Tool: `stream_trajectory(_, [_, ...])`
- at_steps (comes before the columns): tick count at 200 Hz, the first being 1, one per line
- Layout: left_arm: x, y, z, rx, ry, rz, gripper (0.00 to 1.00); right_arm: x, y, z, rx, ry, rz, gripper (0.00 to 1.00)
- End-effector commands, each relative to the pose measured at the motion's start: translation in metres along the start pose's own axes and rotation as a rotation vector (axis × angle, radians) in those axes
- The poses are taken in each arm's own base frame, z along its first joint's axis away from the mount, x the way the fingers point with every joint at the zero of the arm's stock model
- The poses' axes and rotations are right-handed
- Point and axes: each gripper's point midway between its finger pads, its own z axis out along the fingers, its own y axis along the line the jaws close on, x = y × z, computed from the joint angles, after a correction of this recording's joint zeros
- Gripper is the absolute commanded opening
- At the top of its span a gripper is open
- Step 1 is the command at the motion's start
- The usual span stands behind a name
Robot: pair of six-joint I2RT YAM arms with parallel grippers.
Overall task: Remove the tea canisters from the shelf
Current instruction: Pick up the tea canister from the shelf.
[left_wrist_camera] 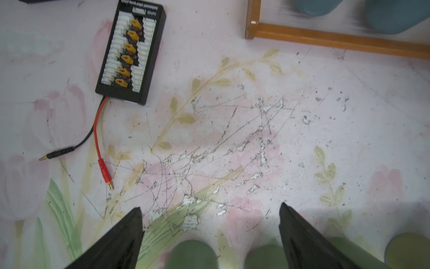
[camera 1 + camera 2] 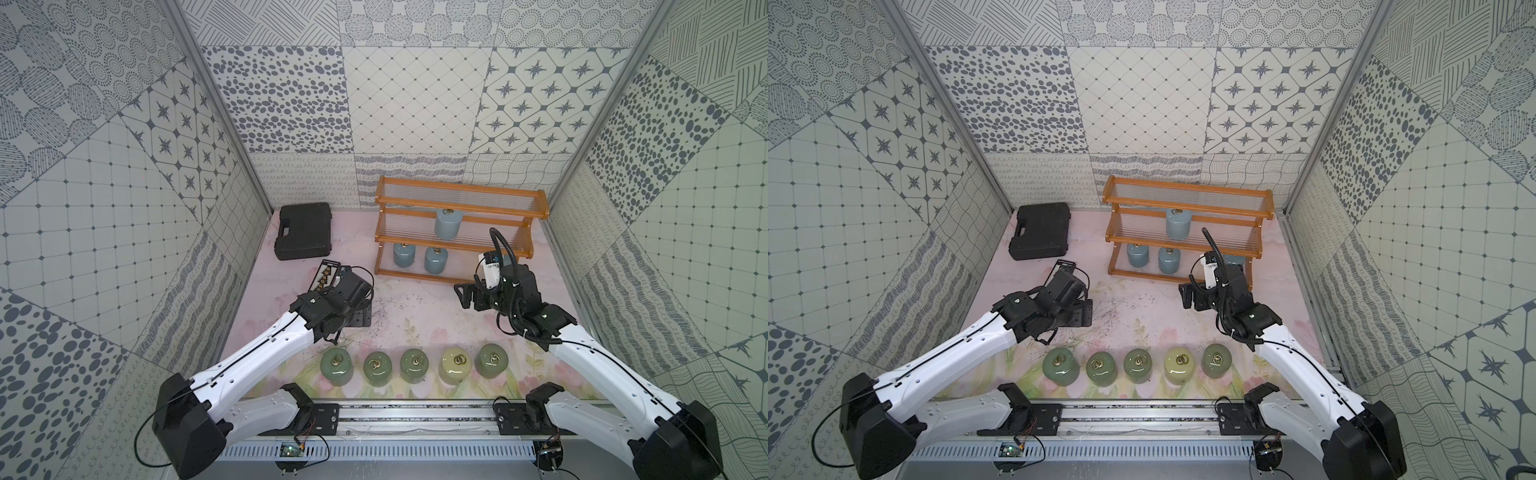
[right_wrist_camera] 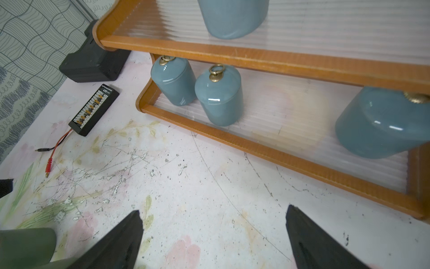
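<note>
Left gripper [image 1: 210,207]: jaws are standing spread with nothing between them. It is hanging over the left end of the near row, where the green canisters [image 2: 376,368] and the cream canister [image 2: 456,365] are standing upright on the table [image 2: 415,307], well clear of the shelf [image 2: 415,276]. Right gripper [image 3: 213,209]: also spread and empty, hovering over bare table just near of the shelf's bottom rail. We are counting four blue canisters on the shelf, all upright. The right-end canister [image 3: 381,123] is on the bottom tier, just far-right of this gripper. The left pair [image 2: 402,254] is farther left on the same tier, and the middle-tier canister [image 2: 448,226] is above. We are judging the right arm clearly nearer, and a level approach under the middle rail looks necessary.
</note>
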Motion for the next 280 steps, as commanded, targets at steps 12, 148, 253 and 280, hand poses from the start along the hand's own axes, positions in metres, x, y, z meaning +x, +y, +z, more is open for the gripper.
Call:
stream_trajectory(12, [-0.068,-0.030,-0.014,0.185,-0.384,0.118,0.99,-0.060,-0.002,-0.009,0.046,-0.234,-0.050,1.00])
stream_trajectory(148, [-0.054,-0.043,-0.001,0.293,-0.438,0.120,1.00,-0.149,0.003,0.056,0.102,-0.488,-0.156,1.00])
stream_trajectory(253, [-0.048,-0.042,0.004,0.295,-0.431,0.130,1.00,-0.170,0.001,0.092,0.145,-0.539,-0.196,1.00])
stream_trajectory(280, [-0.047,-0.043,0.005,0.298,-0.429,0.132,1.00,-0.173,0.001,0.100,0.152,-0.545,-0.210,1.00])
